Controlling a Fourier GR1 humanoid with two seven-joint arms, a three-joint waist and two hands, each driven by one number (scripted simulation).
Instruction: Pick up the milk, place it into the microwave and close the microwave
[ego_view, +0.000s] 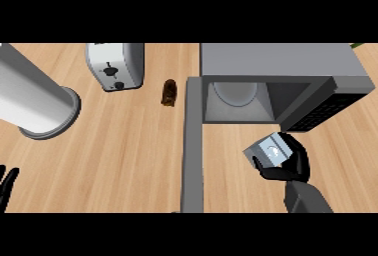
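Milk carton (269, 150), a small grey-silver box with a pale curved mark on its upper face, sits in the right hand (288, 162), whose black fingers and thumb are curled round it from below and from the side. It is held above the wooden counter (125, 150), just in front of the microwave's open mouth and not yet inside. No lettering on the carton can be read; the mark is too small to make out

Microwave (284, 62) is grey, with its cavity showing a pale round turntable (236, 92) at the back and a dark keypad panel (325, 107) on the right, where nothing is legible. Its door (193, 150) stands swung fully open, a long grey slab reaching toward the view's lower edge, just left of the carton

Left of the door a small dark brown object (169, 92) lies on the counter; what it is cannot be told. Further left stands a silver toaster (115, 65) with a black lever and knob, and beyond it a tall grey cylinder (29, 95) on a round base

Left hand (6, 182) rests open at the lower left edge, fingers straight and up
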